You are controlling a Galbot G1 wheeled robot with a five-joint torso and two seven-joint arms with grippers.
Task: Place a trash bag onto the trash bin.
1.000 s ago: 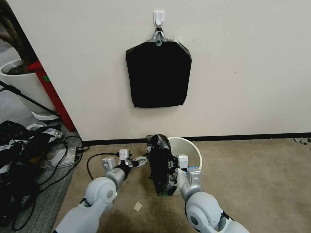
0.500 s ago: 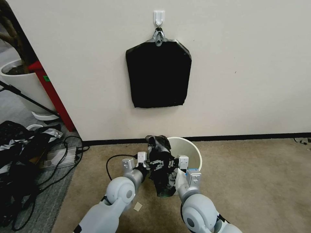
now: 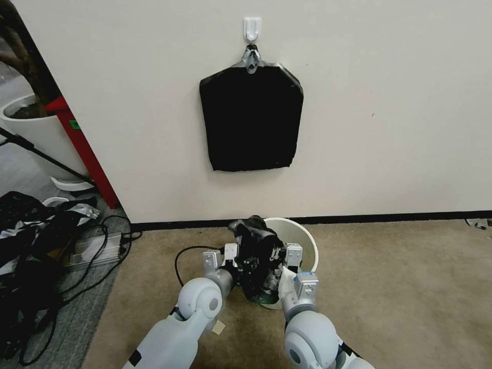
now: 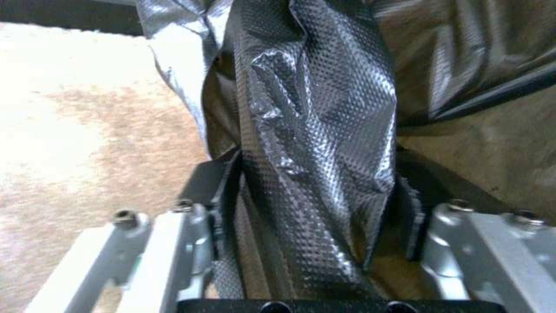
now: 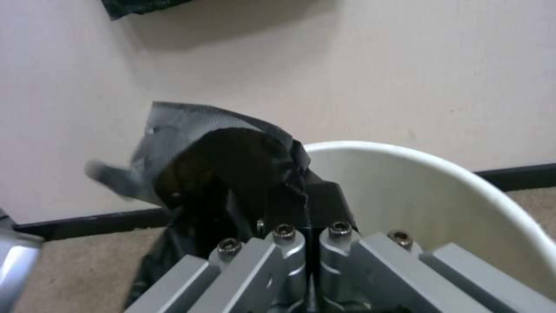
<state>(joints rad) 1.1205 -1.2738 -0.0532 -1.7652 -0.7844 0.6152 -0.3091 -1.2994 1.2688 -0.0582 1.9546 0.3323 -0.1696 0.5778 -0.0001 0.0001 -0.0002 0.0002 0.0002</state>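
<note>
The wall (image 3: 389, 102) fills the upper two-thirds of the head view; a flat black pack (image 3: 250, 120) hangs on it from a white hook (image 3: 251, 26), upper centre. The carpet (image 3: 410, 287) covers the lower third, with a dark baseboard (image 3: 400, 217) along the join. At the left edge stand a white plant pot (image 3: 36, 130) and a red post (image 3: 84, 154); below them, lower left, lies a jumble of black fabric and cables (image 3: 41, 241). The bin (image 3: 302, 238) stands low and centre against the wall, upright, its right rim and inner wall bare. The bag (image 3: 256, 256) is bunched over the bin's left rim, part hanging down the outside, not spread around the rim. Both arms rise from the bottom edge and meet at the bag. The left hand (image 3: 241, 260) is at the bag's left side; in the left wrist view its fingers (image 4: 223, 204) are parted, with a fold of the bag (image 4: 316, 143) running between them, and it cannot be told whether they press the film. The right hand (image 3: 281, 256) is at the bag's right side, above the bin's rim; in the right wrist view its fingers (image 5: 301, 243) are closed together, pinching the bag (image 5: 232, 161), the bin (image 5: 440, 191) just beside. A small tan scrap (image 3: 219, 327) lies on the carpet, lower centre.
</note>
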